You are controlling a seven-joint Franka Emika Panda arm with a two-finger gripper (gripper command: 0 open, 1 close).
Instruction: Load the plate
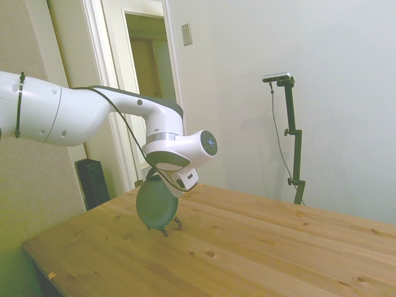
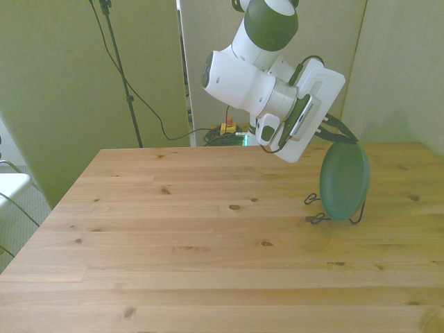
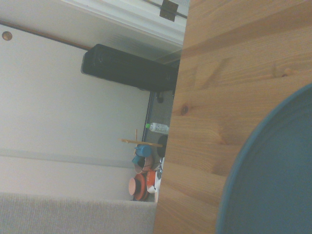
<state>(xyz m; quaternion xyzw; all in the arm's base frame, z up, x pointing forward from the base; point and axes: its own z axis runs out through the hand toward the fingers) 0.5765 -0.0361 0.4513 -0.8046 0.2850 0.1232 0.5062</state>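
Plate (image 2: 345, 183), upright on edge in a wire rack (image 2: 316, 218) near the table (image 2: 208, 263) edge, may tip out if the gripper (image 2: 331, 132), finger state indeterminable here, releases it off-centre.

Claw fingers mostly hidden behind the white wrist housing in side view, but visible in front view; can't tell if they touch the plate (image 2: 345, 182). Plate's top edge visible in front view too. Wrist view cuts the plate (image 3: 273, 180) off at the frame edge. Wire stand (image 2: 316, 217) mostly hidden behind the plate.
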